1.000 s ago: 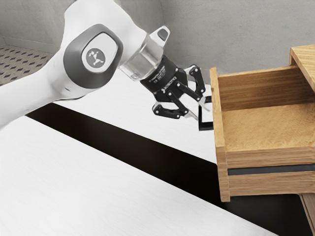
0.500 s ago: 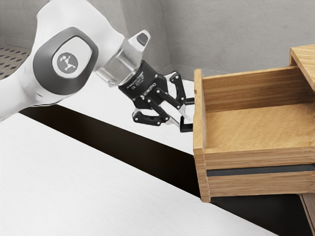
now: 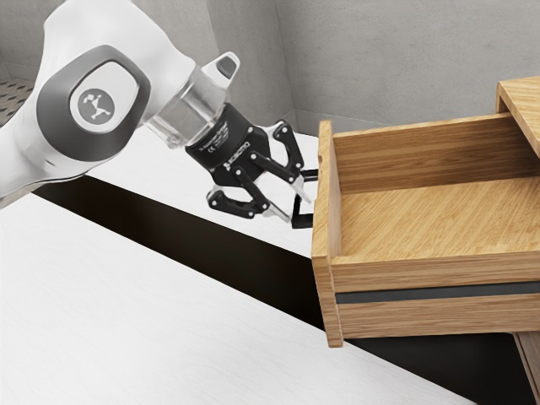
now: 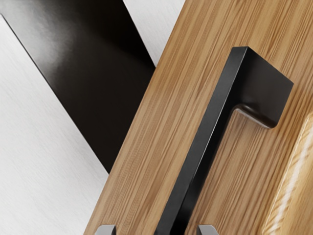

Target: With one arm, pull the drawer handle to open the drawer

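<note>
Right, the white arm (image 3: 84, 110) reaches in from the exterior view's left, and its black end effector (image 3: 296, 201) is on the drawer handle (image 3: 299, 202). The handle is a black square-cornered bar standing off the drawer's front panel (image 3: 325, 245). From the hand's own camera the bar (image 4: 205, 147) runs straight between two grey fingertips (image 4: 208, 229). One tip sits hard beside it, while the other (image 4: 105, 229) has a strip of bare wood showing before the bar. So the end effector is partly open, straddling the handle rather than clamped on it.

The drawer (image 3: 422, 152) is well out of the wooden cabinet (image 3: 523, 101) at the exterior view's right, with its floor (plain oak grain) in full sight. Its front panel hangs above the black band (image 3: 211, 245) that crosses the white surface (image 3: 126, 321) diagonally, toward the surface's right edge.
</note>
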You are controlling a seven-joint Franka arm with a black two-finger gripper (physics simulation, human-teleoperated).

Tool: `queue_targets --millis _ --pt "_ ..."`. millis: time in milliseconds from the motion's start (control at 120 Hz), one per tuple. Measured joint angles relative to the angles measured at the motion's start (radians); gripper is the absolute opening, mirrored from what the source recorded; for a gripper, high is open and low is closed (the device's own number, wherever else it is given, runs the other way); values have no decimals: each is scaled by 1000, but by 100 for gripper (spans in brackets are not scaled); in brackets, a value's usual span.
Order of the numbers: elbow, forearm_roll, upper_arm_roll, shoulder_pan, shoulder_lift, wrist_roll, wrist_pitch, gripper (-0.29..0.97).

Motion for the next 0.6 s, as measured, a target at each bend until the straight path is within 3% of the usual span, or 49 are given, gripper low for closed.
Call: queue_targets --millis 150,217,317,442,525,600 --pt "76 8 53 -1 -29 -2 -51 29" --pt "261 57 97 1 0 -1 -143 34" --pt "568 198 108 7 155 73 -282 47" --pt "591 279 110 5 203 223 -422 56" --pt "600 421 -2 105 205 321 -457 60" --pt "602 465 -27 124 205 401 -464 63"
